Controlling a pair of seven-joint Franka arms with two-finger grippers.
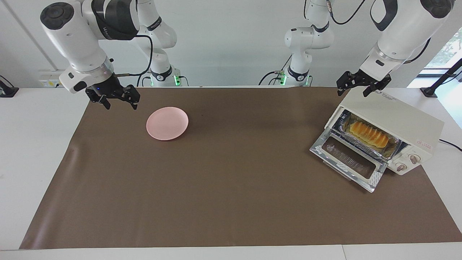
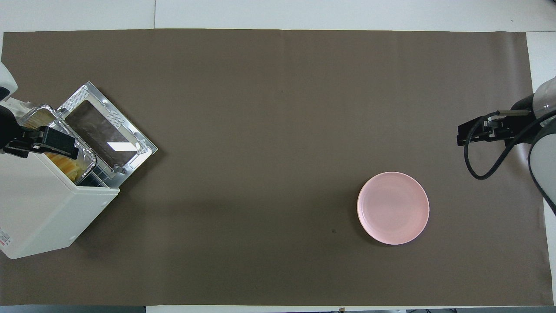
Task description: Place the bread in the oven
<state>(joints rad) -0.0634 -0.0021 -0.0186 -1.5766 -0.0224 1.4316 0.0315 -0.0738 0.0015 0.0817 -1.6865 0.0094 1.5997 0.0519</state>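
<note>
Brown matting covers the bench. Just below the left pincer (image 1: 357,86), which hangs with fingers apart over the oven (image 1: 393,121), the bread (image 1: 370,133) lies in a foil tray (image 1: 395,146) inside, door (image 1: 348,160) down. It looks soft and light (easily crushed), best taken across its middle. Beside the waiting right pincer (image 1: 118,99), also apart, sits a pink plate (image 1: 167,123).

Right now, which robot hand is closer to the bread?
The left gripper. It hangs open above the top of the oven, where the bread sits inside. The right gripper waits open at the right arm's end of the table, beside the plate.
</note>
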